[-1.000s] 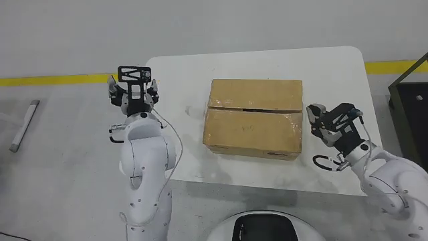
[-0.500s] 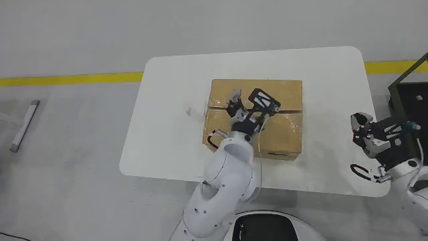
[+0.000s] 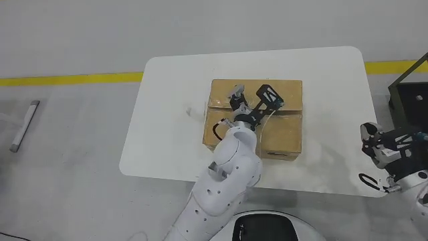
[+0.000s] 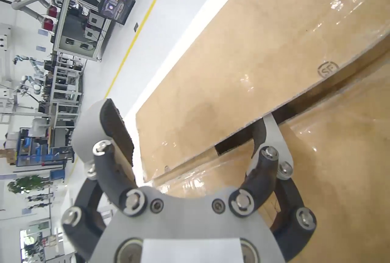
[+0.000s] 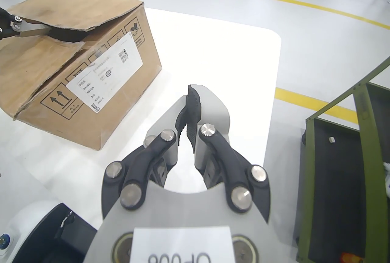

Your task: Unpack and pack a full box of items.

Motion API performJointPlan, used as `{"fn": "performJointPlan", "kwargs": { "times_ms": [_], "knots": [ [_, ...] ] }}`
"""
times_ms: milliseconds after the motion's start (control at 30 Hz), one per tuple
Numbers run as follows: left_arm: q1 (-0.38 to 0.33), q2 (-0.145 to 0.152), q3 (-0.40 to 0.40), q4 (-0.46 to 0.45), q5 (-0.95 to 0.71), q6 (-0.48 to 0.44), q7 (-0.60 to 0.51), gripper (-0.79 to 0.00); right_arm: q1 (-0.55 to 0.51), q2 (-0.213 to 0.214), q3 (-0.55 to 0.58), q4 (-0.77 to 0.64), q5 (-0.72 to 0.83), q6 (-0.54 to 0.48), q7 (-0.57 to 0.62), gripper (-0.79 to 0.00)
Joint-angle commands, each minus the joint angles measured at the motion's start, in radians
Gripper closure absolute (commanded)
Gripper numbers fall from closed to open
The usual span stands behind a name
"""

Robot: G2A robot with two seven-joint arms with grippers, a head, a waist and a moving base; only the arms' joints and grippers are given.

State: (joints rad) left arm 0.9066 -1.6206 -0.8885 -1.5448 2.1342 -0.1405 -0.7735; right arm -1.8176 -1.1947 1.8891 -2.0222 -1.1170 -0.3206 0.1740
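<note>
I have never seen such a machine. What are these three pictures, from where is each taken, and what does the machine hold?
It is a robot with two arms, each ending in a two-finger gripper. One picture looks down from above; the other two come from wrist cameras. On the white table stands one cardboard box. The left gripper is open, one finger under the edge of a top flap, the other outside it. The right gripper is shut and empty, apart from the box.

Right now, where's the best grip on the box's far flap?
Its free edge at the centre seam, coming from the robot's side: that edge of the far flap is lifted off the near flap, leaving a gap. The open left gripper already has one finger in it.
</note>
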Motion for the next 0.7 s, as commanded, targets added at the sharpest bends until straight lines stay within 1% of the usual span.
{"fn": "performJointPlan", "kwargs": {
  "times_ms": [0, 100, 133, 167, 200, 367, 433, 533, 667],
  "knots": [
    [-0.014, -0.003, 0.003, 0.017, 0.014, -0.009, 0.011, -0.785, -0.001, 0.0, -0.002, -0.001, 0.002, 0.003, 0.0, 0.0],
    [-0.022, -0.006, 0.006, 0.03, 0.025, -0.008, 0.039, -0.776, -0.002, -0.001, -0.008, -0.004, 0.002, 0.008, 0.001, 0.0],
    [-0.022, -0.006, 0.006, 0.033, 0.03, -0.006, 0.049, -0.634, -0.002, -0.001, -0.01, -0.004, 0.001, 0.008, 0.001, 0.0],
    [-0.021, -0.007, 0.006, 0.034, 0.026, -0.007, 0.062, -0.517, -0.002, -0.001, -0.012, -0.003, 0.001, 0.008, 0.001, 0.0],
    [-0.02, -0.008, 0.005, 0.032, 0.029, -0.008, 0.071, 0.0, -0.001, -0.001, -0.013, -0.002, 0.001, 0.009, 0.001, 0.0],
    [-0.001, -0.008, 0.006, 0.018, 0.046, -0.023, 0.101, 0.0, 0.002, -0.001, -0.02, 0.0, -0.001, 0.015, 0.002, 0.0],
    [0.014, -0.01, -0.007, -0.005, 0.003, -0.019, 0.108, 0.0, 0.004, -0.001, -0.024, -0.001, 0.0, 0.016, 0.003, 0.0],
    [0.028, -0.009, -0.017, -0.035, -0.002, -0.029, 0.125, 0.0, 0.006, -0.001, -0.027, -0.001, 0.002, 0.018, 0.004, 0.0],
    [0.06, -0.006, -0.034, -0.077, -0.01, -0.048, 0.123, 0.0, 0.008, -0.001, -0.028, 0.004, -0.001, 0.013, 0.002, 0.0]
  ]
}}
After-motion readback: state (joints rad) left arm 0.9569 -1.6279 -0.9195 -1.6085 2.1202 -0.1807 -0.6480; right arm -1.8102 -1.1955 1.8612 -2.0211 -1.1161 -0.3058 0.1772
